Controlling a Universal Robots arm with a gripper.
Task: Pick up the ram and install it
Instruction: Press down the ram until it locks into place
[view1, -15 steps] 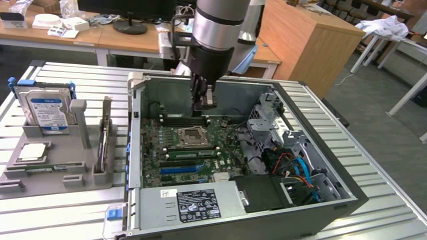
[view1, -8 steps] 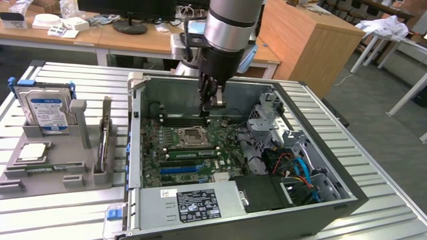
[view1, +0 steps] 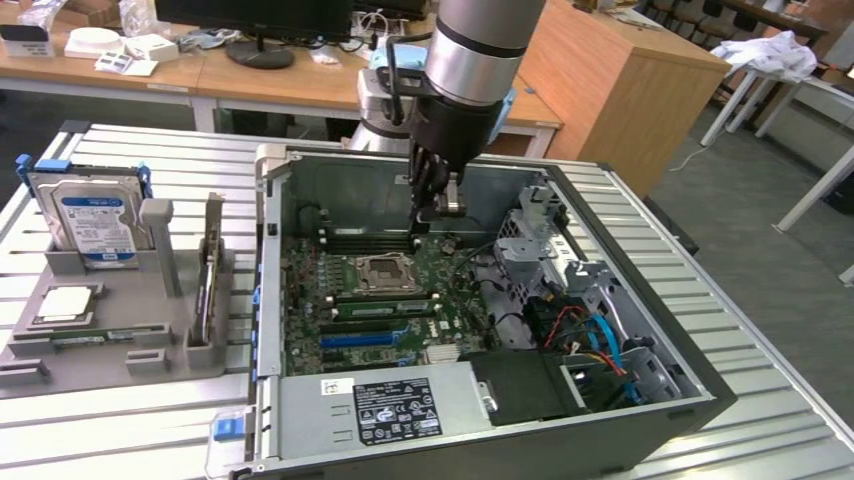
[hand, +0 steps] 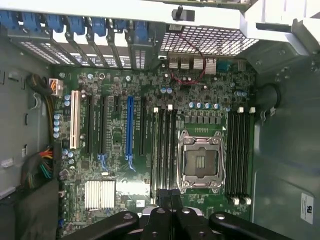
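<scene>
Right, ram (view1: 380, 307): lying green along the memory slots, just beside the CPU socket (view1: 384, 270), on the blue slot's (view1: 360, 340) side; depth of seating not showing.
Gripper (view1: 424, 222): hovering inside the case, near that slot bank's end.
Fingers (hand: 164, 196): pressing together, pinching nothing visible.
Doing it well: probably pushing straight down, keeping the stick upright, watching the end latches.

The exterior view looks down at a slant from above and outside the open computer case (view1: 494, 420), far enough off to take in the metal table (view1: 134, 440) and the desks beyond. The wrist view rides on my arm, pointing straight down at the motherboard (hand: 120, 165) from close above (my gripper (hand: 170, 197) edges into it). Both views share the motherboard and its CPU socket (hand: 201, 162).
</scene>
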